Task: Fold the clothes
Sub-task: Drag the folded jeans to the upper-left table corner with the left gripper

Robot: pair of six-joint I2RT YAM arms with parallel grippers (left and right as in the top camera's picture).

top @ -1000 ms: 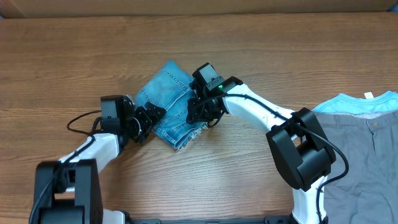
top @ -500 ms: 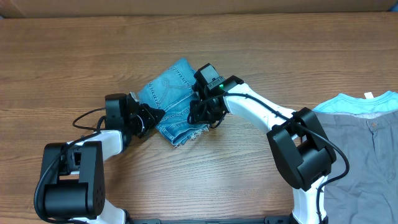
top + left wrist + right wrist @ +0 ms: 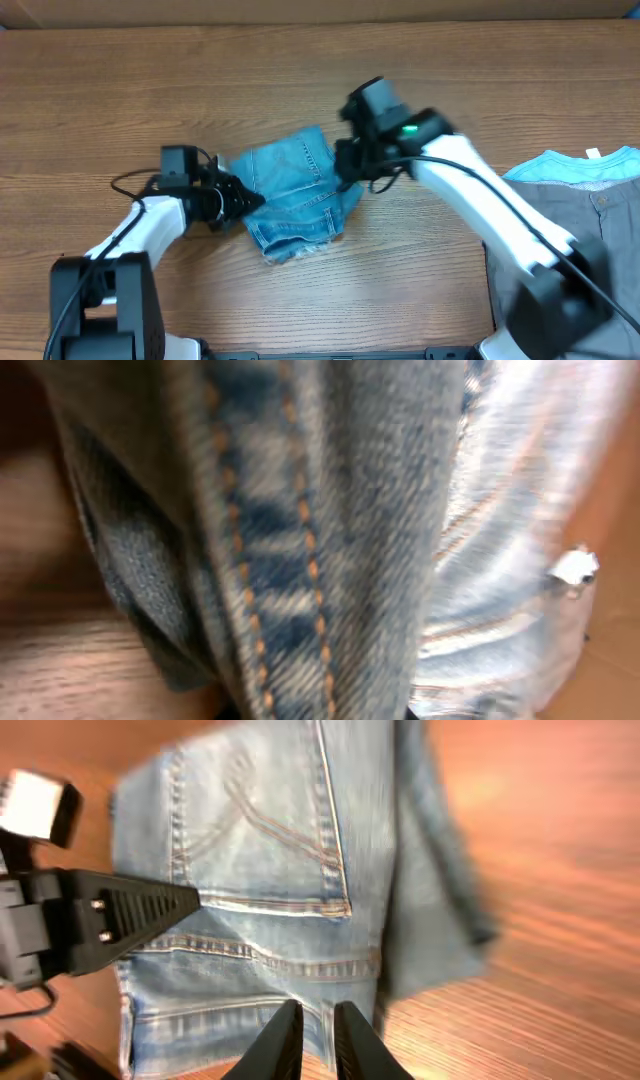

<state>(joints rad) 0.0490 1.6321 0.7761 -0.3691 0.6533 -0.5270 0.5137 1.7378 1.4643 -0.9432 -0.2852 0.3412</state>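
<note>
One grey garment (image 3: 585,245) right of jeans (image 3: 295,195)

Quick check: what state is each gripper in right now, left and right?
Left gripper: at the edge of the jeans, fingers hidden by denim; cannot be told.
Right gripper: fingers nearly together, holding nothing; closed.

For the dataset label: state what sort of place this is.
Probably a robotics lab bench for laundry folding: a wood-grain table, a left arm and right arm at folded jeans, more garments waiting.
</note>
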